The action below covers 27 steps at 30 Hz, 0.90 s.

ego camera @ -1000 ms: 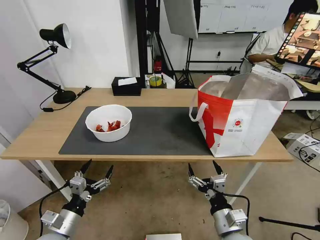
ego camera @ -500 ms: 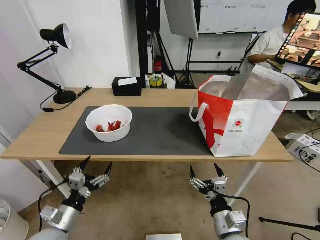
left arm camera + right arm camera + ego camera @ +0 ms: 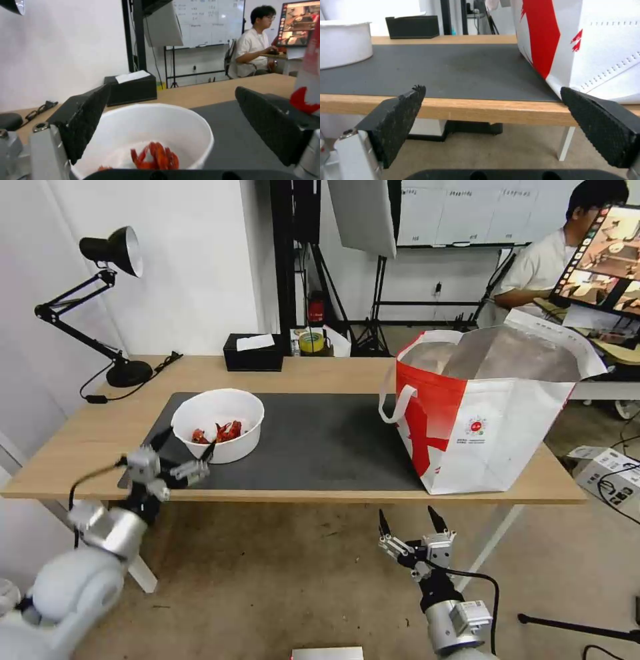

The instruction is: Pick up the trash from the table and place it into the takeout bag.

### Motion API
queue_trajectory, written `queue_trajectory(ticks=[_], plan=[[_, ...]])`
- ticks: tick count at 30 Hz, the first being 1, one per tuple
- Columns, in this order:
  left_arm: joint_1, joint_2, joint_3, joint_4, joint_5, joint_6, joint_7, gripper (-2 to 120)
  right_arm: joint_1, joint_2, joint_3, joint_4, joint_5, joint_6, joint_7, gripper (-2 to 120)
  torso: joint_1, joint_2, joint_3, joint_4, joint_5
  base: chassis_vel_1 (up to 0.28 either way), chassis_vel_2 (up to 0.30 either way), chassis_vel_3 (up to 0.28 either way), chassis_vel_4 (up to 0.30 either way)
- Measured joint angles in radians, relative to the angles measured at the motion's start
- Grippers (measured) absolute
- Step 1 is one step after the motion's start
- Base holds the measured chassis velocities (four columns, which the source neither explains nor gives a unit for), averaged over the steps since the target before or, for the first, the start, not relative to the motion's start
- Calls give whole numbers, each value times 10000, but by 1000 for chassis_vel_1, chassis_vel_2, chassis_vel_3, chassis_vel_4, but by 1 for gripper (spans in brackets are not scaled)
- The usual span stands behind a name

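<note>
The left gripper is raised over the near left edge of the table, its fingers spread wide and pointing at the near side of the bowl. In the left wrist view the two black fingertips stand on either side of the bowl, close to its rim; whether they touch it cannot be told. The bowl is white and round, sits on the left part of the mat, and holds red shell scraps at its bottom.

The right gripper hangs below the near table edge, right of the middle, also wide open and holding nothing. Its wrist view looks across the mat, with the bag close on one side and the bowl farther off.

The bag, red and white with foil lining, stands open and upright on the right end of the table, partly on the mat, well apart from the bowl. A black tissue box sits at the far edge, and a desk lamp at the far left corner.
</note>
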<state>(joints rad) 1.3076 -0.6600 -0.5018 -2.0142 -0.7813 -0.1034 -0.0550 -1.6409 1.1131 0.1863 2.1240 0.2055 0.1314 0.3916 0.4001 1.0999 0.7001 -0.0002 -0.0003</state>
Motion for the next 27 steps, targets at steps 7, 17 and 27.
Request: queue_trajectory(ticks=[7, 17, 27], plan=[[-600, 679, 171, 138, -400, 930, -932, 100, 5, -2, 0, 3, 5, -4, -1, 100, -1, 0, -1, 3, 2, 0, 0, 0, 0], [-1894, 1077, 483, 421, -2985, 3663, -2420, 100, 8, -4, -1, 7, 11, -9, -6, 100, 0, 0, -1, 4, 3, 0, 0, 0, 0], [-3957, 906, 1393, 1258, -5830, 5537, -3457, 100, 9, -4, -1, 13, 12, -11, -10, 100, 0, 0, -1, 2, 2, 0, 0, 0, 0]])
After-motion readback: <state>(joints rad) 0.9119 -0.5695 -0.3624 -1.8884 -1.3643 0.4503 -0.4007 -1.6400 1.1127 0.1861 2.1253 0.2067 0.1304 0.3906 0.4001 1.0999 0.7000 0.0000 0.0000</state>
